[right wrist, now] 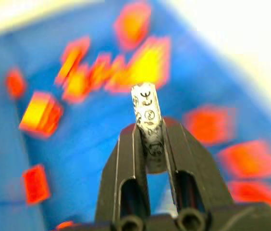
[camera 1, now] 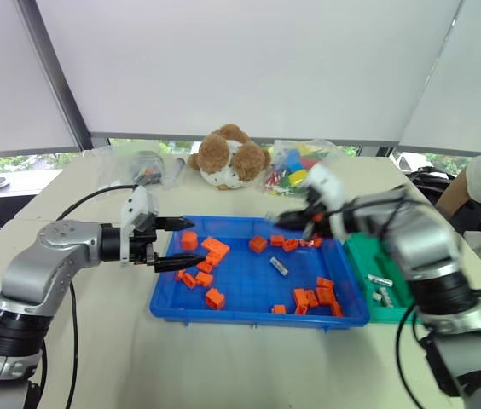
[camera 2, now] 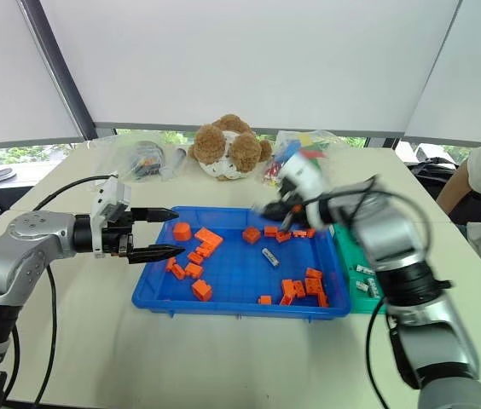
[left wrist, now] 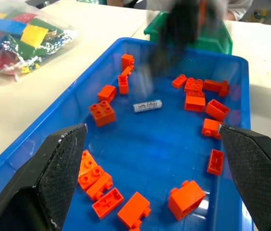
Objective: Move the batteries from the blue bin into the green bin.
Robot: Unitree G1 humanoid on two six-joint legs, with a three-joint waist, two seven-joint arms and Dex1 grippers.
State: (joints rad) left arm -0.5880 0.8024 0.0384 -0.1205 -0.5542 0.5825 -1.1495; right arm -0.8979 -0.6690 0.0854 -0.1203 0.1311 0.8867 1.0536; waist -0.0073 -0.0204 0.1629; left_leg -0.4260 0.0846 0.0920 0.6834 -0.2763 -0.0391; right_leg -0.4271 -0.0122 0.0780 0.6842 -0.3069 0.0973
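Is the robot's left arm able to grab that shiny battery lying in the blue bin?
Probably yes. The left gripper is open at the blue bin's edge, and the battery lies in the open, no orange blocks touching it.

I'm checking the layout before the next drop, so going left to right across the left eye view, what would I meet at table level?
left gripper → blue bin with orange blocks → loose battery → right gripper over the bin's far right part → green bin holding batteries.
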